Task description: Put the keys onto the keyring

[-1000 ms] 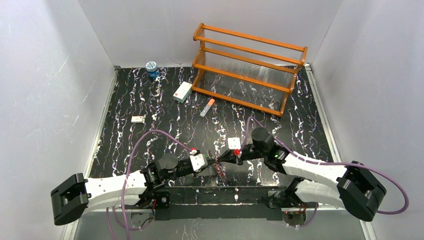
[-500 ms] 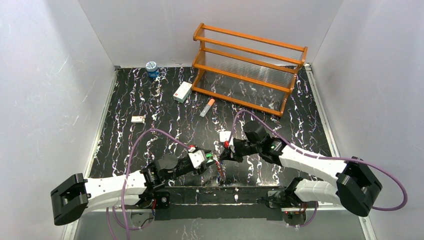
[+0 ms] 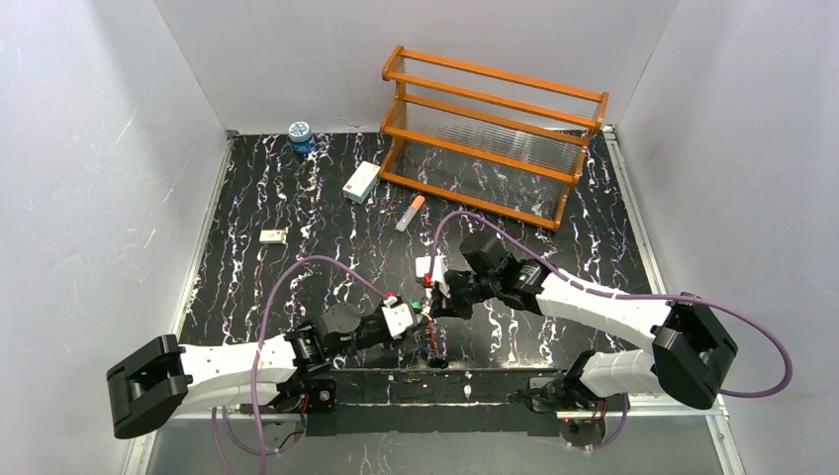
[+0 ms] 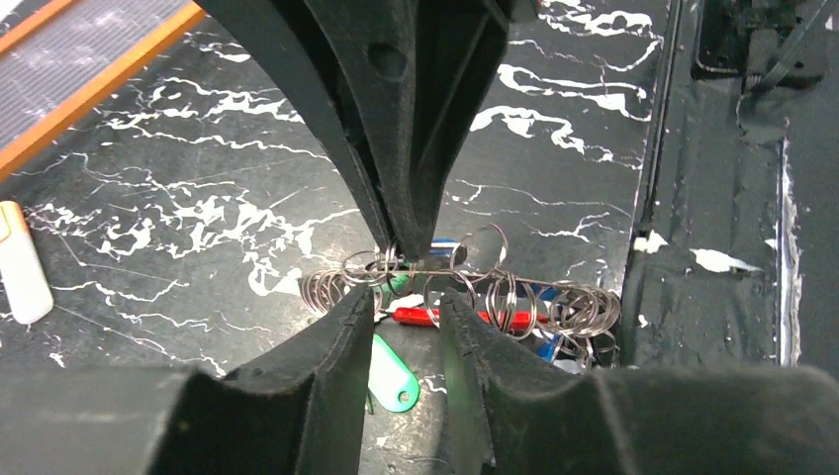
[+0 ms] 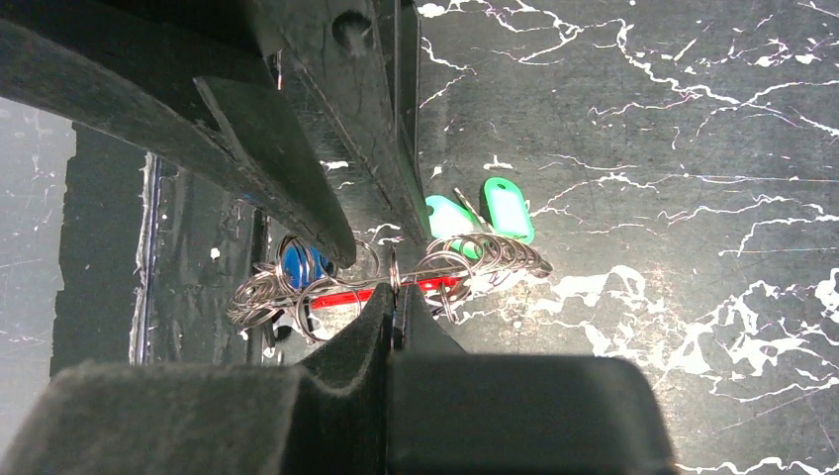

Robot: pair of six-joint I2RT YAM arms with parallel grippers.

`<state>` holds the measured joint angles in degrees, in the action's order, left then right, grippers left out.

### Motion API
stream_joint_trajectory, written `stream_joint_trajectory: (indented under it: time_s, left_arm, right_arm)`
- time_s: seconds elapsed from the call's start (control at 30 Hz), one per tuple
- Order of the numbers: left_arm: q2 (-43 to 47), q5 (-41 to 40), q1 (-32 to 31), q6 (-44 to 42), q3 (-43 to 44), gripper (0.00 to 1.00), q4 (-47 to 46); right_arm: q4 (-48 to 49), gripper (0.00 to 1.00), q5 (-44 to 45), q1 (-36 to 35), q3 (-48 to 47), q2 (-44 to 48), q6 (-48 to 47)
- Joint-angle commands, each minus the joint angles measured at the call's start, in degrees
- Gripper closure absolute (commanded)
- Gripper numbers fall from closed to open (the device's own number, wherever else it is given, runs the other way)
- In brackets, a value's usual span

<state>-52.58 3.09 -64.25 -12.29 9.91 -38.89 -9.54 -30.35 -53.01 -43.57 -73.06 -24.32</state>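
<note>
So the keyring [image 4: 465,317] was well out in front of the orange rack [image 3: 492,134], down toward the arm bases, with the green and blue keys [image 5: 507,210] bunched right up against it. The right gripper [image 5: 394,297] was clamped tight on the thin wire. The left gripper [image 4: 406,302] had its claw only narrowly apart, a finger either side of the red stretch, not gripping anything I could make out.

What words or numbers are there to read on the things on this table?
No text can be read.
White box: red mark and some print, too small to read.
Blue jar: pattern on its lid, too blurred to read.
Small white card: print too small to read.
</note>
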Motion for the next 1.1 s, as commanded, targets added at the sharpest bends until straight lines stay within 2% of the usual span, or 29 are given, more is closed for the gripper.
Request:
stream_joint_trajectory:
  time_s: [0.0,0.17,0.4,0.6,0.87,1.07]
  left_arm:
    - [-1.64,2.49,-0.11,-1.50,2.27,0.73,-0.39]
    - [-2.03,1.79,-0.10,-2.05,2.74,0.76,-0.39]
    - [0.50,0.93,-0.11,-2.70,2.66,0.73,-0.07]
    - [0.54,2.65,-0.16,-3.25,3.11,0.84,0.26]
    - [-2.49,4.22,-0.13,-3.61,4.66,0.88,1.35]
    - [-2.79,3.42,-0.10,-3.89,4.90,1.00,1.88]
  right_arm:
    - [-4.43,0.99,0.43,-0.61,-1.05,-0.52,-1.15]
    - [-4.50,0.99,0.03,-1.03,-1.16,-0.41,-1.33]
    - [-6.55,0.99,-0.53,-1.38,-2.65,-0.80,-2.47]
    - [-8.59,0.99,-1.58,-1.95,-4.30,-1.36,-2.85]
    - [-9.05,0.99,-1.56,-2.58,-5.22,-1.56,-3.01]
    - [-8.39,0.99,-1.49,-2.67,-5.00,-1.46,-3.31]
